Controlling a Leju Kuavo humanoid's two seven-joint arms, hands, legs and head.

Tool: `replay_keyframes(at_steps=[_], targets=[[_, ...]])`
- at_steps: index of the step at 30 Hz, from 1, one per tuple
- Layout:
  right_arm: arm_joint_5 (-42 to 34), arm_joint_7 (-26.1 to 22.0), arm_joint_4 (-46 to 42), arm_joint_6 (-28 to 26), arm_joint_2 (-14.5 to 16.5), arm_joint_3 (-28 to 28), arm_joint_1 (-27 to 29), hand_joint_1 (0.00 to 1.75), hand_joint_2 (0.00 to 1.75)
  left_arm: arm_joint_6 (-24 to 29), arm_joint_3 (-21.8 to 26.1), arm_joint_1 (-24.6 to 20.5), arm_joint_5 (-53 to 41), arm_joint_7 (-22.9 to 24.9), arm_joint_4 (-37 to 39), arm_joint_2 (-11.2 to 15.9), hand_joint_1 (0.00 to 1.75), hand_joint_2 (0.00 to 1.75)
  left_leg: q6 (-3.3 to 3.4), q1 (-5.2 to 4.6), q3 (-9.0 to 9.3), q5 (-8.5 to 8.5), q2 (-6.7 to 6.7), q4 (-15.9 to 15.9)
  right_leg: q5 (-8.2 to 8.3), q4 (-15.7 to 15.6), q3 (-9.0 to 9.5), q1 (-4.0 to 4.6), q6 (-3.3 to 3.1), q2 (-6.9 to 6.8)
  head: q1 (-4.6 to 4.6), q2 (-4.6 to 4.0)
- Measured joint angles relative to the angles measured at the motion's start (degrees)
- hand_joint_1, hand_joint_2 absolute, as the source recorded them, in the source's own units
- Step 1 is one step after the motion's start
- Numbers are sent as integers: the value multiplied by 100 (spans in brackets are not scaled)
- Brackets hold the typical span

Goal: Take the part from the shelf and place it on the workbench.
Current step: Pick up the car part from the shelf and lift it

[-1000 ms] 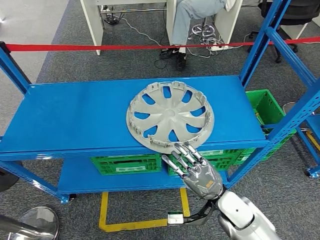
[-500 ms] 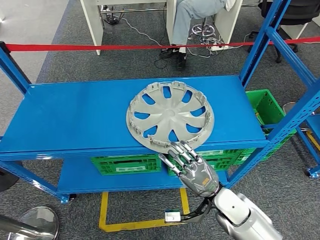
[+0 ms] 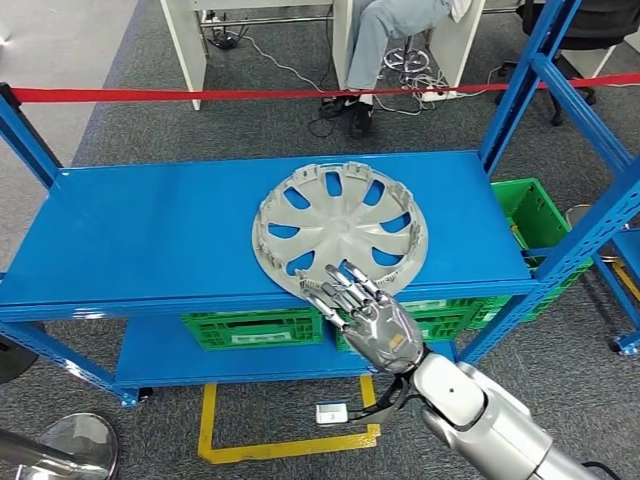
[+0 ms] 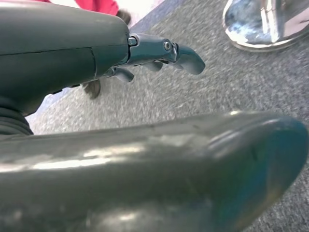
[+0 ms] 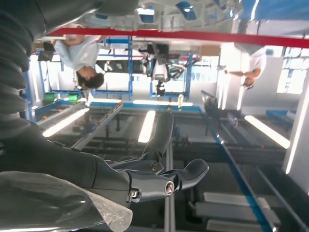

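A silver hubcap [image 3: 340,228] with several spoke openings lies flat on the blue shelf [image 3: 151,230], right of its middle. My right hand [image 3: 370,315] reaches up from below at the shelf's front edge, fingers spread, their tips over the hubcap's near rim. It holds nothing. In the right wrist view the right hand [image 5: 160,179] has its fingers stretched out, and the hubcap's rim [image 5: 146,7] shows beyond them. My left hand [image 4: 160,50] hangs over grey carpet with its fingers extended and nothing in it.
Green crates [image 3: 249,327] stand on the lower shelf, another green crate [image 3: 532,215] at the right. Blue uprights [image 3: 528,80] frame the right end. Red barrier tape [image 3: 226,94] runs behind the shelf, and beyond it a person [image 3: 377,40] sits at a white desk. Yellow floor marking [image 3: 207,425] lies below.
My right hand has moved left and forward, from just below the shelf edge until its fingertips overlap the hubcap's near rim. The hubcap has not moved.
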Motion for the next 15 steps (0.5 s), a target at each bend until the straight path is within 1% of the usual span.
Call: replay_keyframes(at_steps=[5, 8, 10, 15], targets=[[-85, 103, 40, 384, 130, 316, -404, 0, 175, 262, -873, 140, 380, 419, -925, 519, 0, 0, 0, 1, -2, 0, 0, 0, 0, 1, -1, 1, 0, 1, 3, 0], [-63, 249, 94, 547, 281, 417, -613, 0, 175, 399, -1283, 81, 648, 467, -1262, 747, 0, 0, 2, 0, -2, 2, 0, 0, 0, 1, -1, 1, 0, -2, 1, 0], [-58, 310, 134, 604, 361, 456, -724, 0, 175, 459, -1524, 9, 783, 413, -1371, 833, 0, 0, 2, 0, -2, 3, 0, 0, 0, 1, 0, 1, 0, -3, 1, 0], [-84, 407, 241, 745, 505, 524, -900, 0, 175, 566, -1962, -122, 1086, 193, -1453, 925, 0, 0, 2, -1, -4, 3, 0, 0, 1, 1, 0, -1, 0, -1, 2, 0]])
